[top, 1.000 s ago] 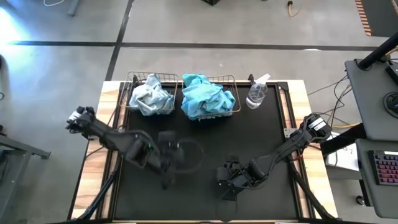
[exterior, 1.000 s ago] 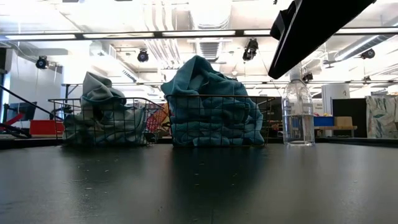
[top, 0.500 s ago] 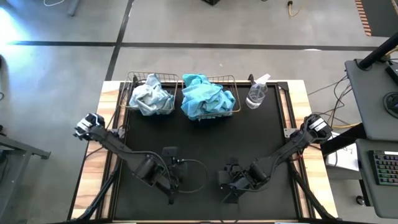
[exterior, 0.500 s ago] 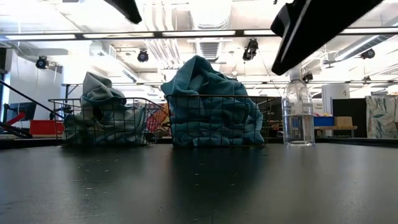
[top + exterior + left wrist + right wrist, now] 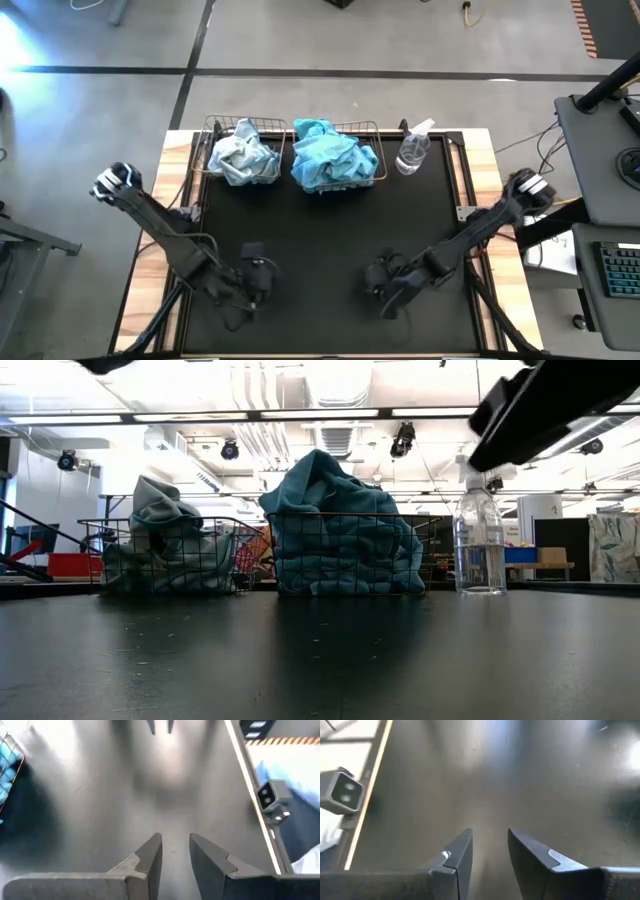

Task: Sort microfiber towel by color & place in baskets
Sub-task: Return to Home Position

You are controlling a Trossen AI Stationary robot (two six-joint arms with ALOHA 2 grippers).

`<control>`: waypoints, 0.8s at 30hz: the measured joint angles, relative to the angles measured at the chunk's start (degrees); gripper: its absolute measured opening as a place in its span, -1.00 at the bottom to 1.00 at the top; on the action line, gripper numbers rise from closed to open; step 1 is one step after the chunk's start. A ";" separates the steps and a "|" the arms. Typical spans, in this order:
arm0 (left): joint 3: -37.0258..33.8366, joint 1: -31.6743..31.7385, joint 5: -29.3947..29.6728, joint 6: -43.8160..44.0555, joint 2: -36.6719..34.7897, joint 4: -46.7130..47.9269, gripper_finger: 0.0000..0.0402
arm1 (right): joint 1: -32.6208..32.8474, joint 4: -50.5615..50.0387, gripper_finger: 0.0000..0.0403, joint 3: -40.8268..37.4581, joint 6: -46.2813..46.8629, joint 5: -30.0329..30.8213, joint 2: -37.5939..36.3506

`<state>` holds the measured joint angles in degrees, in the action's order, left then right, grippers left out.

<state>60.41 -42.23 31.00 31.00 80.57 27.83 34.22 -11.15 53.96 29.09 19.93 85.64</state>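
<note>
High view tells me sorting looks finished: pale towels fill the left basket, turquoise towels the right basket, none loose on the desk. Left jaws and right jaws hang over its near side, barely parted, empty.

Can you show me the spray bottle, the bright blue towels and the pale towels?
spray bottle [image 5: 480, 555]: low view, on its clear body.
bright blue towels [image 5: 330, 155]: high view, middle of the heap.
pale towels [image 5: 243, 157]: high view, middle of the heap.
</note>
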 joint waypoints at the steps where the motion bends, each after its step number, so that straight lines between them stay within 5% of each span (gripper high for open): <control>1: -2.17 -0.17 0.01 -1.19 -1.75 -2.34 -0.58 | 0.02 1.42 -0.41 -1.95 -0.22 0.01 -1.85; 5: -11.04 -0.67 -0.68 -7.19 -9.18 -15.18 -0.58 | 0.02 8.11 -0.41 -9.85 -0.78 0.03 -10.06; 13: -28.80 -0.73 -15.88 -22.91 -20.31 -46.46 -0.58 | 0.15 28.69 -0.41 -22.55 -7.85 -4.58 -18.92; 24: -39.36 -0.75 -18.88 -23.42 -30.42 -53.25 -0.58 | 0.13 37.30 -0.41 -31.24 -8.50 -6.36 -24.66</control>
<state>21.05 -42.98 12.12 7.58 50.15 -25.42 34.35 26.15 22.72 20.59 13.57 60.98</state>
